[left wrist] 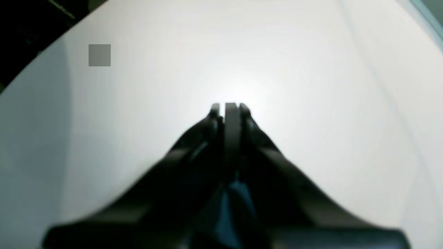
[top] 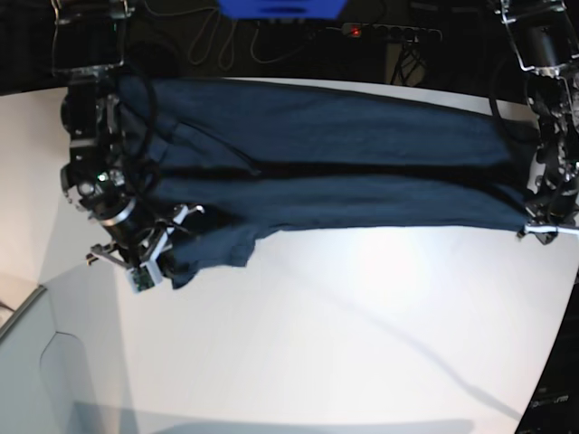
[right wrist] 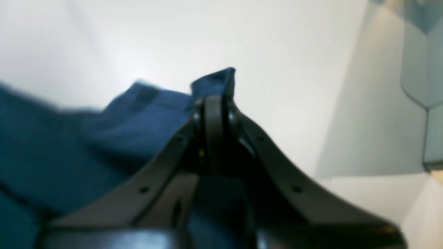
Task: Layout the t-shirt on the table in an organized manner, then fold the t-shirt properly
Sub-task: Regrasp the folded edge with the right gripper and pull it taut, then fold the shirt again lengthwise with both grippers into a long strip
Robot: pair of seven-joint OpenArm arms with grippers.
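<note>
The dark navy t-shirt (top: 344,154) lies stretched as a long band across the far part of the white table (top: 362,344). My right gripper (top: 145,271), on the left of the base view, is shut on a sleeve edge. In the right wrist view a blue fold of the t-shirt (right wrist: 214,81) pokes up past the closed right gripper (right wrist: 214,100). My left gripper (top: 541,232) is at the shirt's opposite corner. In the left wrist view the left gripper (left wrist: 230,107) is shut above the bare table (left wrist: 311,69), with a dark strip pinched between the tips and blue cloth (left wrist: 228,207) showing lower down.
Cables and a power strip (top: 389,32) lie beyond the table's curved far edge, beside a blue object (top: 280,7). A pale grey panel (top: 36,362) sits at the near left corner and also shows as the panel (right wrist: 418,69) in the right wrist view.
</note>
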